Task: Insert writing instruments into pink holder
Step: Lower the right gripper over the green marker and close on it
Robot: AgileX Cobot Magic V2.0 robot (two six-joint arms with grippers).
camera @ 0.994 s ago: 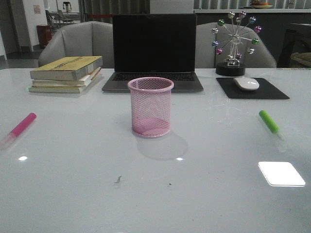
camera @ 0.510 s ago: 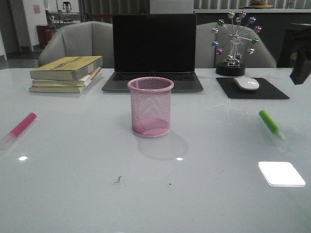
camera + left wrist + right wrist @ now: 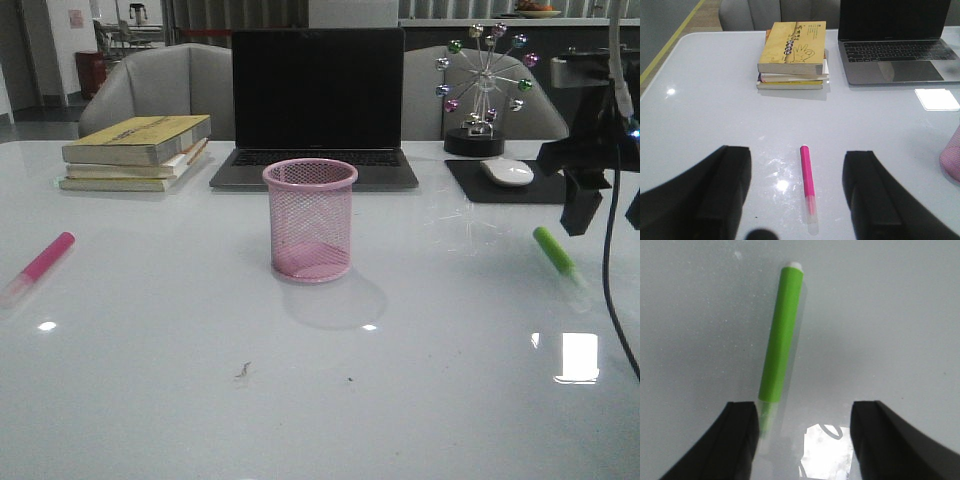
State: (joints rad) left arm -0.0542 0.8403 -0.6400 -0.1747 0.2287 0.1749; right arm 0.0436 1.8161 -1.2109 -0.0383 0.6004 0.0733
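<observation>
Dim, soft-focus frames; ceiling-light glare on the glossy table.

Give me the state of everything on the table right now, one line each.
pink holder: upright, empty
green marker: lying flat, capped
pink marker: lying flat, capped
laptop: open, screen dark
right gripper: fingers open above green marker
left gripper: fingers open

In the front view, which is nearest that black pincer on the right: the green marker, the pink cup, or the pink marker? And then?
From the right pincer:
1. Green marker, just below it on the right.
2. Pink cup, mid-table.
3. Pink marker, far left edge.
</observation>
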